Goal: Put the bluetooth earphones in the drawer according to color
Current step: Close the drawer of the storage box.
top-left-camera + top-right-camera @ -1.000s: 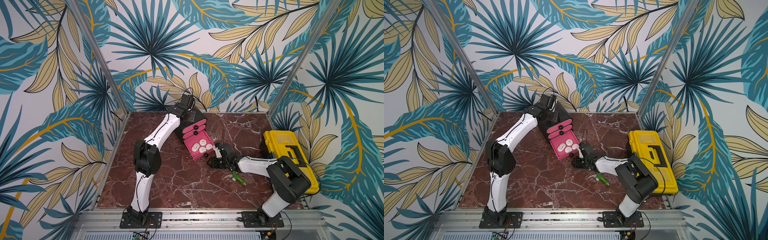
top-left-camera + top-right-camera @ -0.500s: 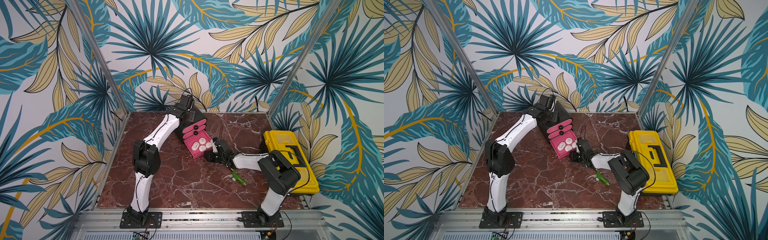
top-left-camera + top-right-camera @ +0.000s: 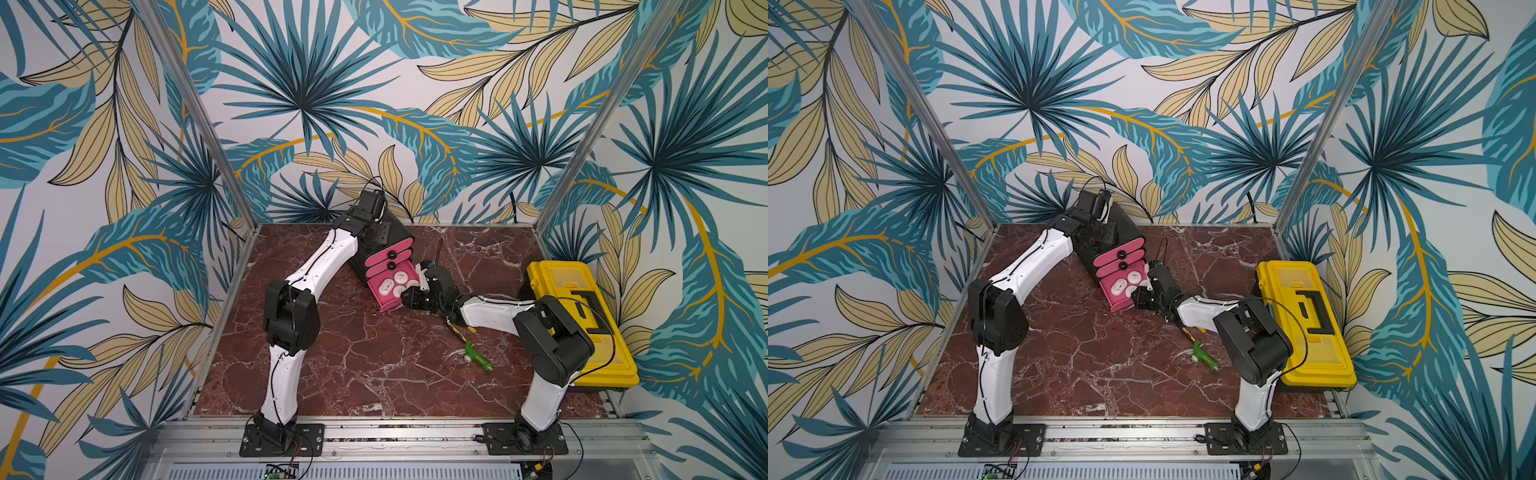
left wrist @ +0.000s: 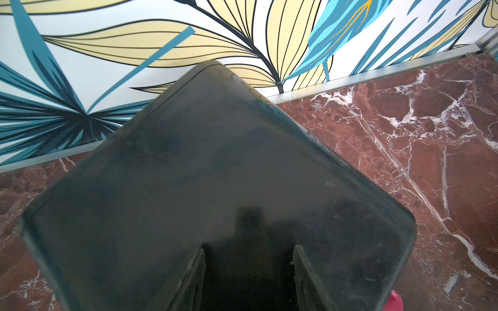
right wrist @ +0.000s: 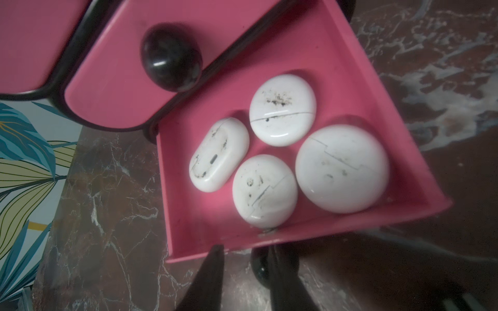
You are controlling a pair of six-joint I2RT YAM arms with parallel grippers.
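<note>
The drawer cabinet (image 3: 397, 232) (image 3: 1127, 235) is black with three pink drawers and stands at the back of the table. Its bottom drawer (image 3: 384, 302) (image 5: 188, 220) is pulled out, and several white bluetooth earphones (image 3: 395, 283) (image 3: 1127, 283) (image 5: 283, 110) lie in it. My right gripper (image 3: 405, 297) (image 3: 1138, 296) (image 5: 245, 249) is at that drawer's front wall. Its jaws stand a narrow gap apart, with one finger over the black knob (image 5: 259, 269) and nothing gripped. My left gripper (image 3: 380, 237) (image 4: 248, 246) rests open on the cabinet's top (image 4: 215, 161).
A yellow toolbox (image 3: 582, 316) (image 3: 1308, 320) stands at the right edge behind my right arm. A green plastic tool (image 3: 476, 355) (image 3: 1204, 357) lies on the marble, with yellow-handled pliers (image 3: 457, 328) under my right forearm. A thin dark cable sticks out from my right gripper.
My right gripper has slid left along the table up to the open drawer's front, and its jaws have narrowed. The left arm has stayed on the cabinet.
</note>
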